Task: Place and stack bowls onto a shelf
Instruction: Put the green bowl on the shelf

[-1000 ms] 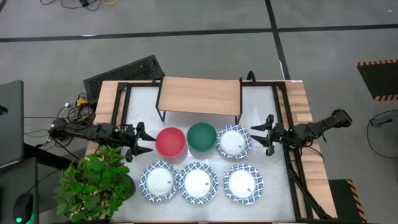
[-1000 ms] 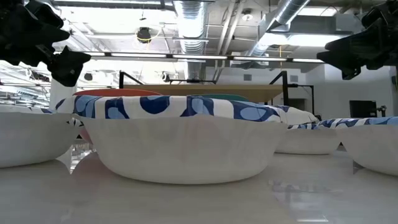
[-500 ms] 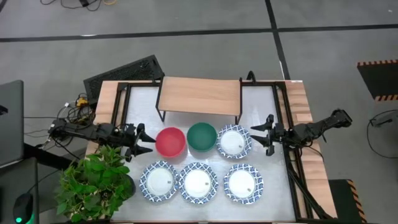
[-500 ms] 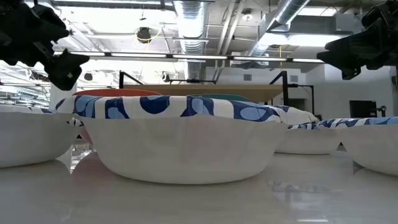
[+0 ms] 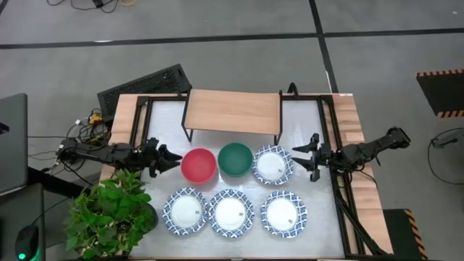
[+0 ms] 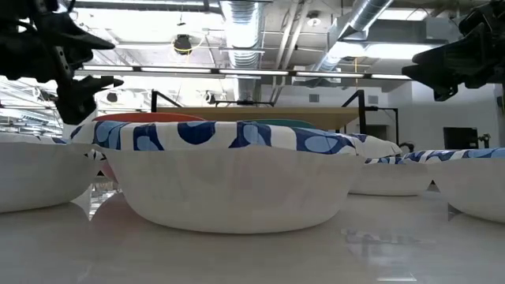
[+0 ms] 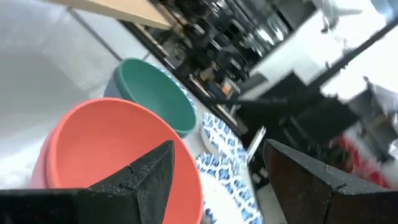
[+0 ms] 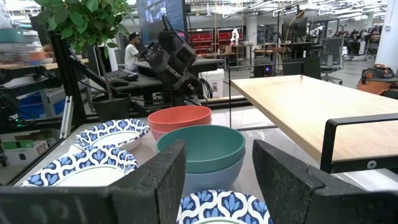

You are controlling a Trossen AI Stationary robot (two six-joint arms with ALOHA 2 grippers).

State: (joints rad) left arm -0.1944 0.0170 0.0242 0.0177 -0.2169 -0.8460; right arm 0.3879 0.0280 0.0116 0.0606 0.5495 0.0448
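Observation:
Six bowls rest on their bases on the white table. The red-pink bowl point(image 5: 198, 164), the green bowl point(image 5: 235, 159) and one blue-patterned bowl point(image 5: 272, 164) form the far row. Three more patterned bowls point(image 5: 230, 212) form the near row. The wooden-topped shelf point(image 5: 233, 111) stands behind them on black legs, nothing on it. My left gripper point(image 5: 168, 159) hovers open just left of the red-pink bowl point(image 7: 112, 149), rolled to one side. My right gripper point(image 5: 310, 154) waits open to the right of the far-row patterned bowl, facing the green bowl point(image 8: 202, 149).
A potted plant point(image 5: 109, 214) stands at the table's near left corner, close under my left arm. Black rails point(image 5: 138, 123) run along both table sides. Bare table lies between the shelf and the far bowl row.
My left gripper has rolled about its own axis and shifted slightly up and toward the far edge, staying left of the red-pink bowl. The bowls have not moved.

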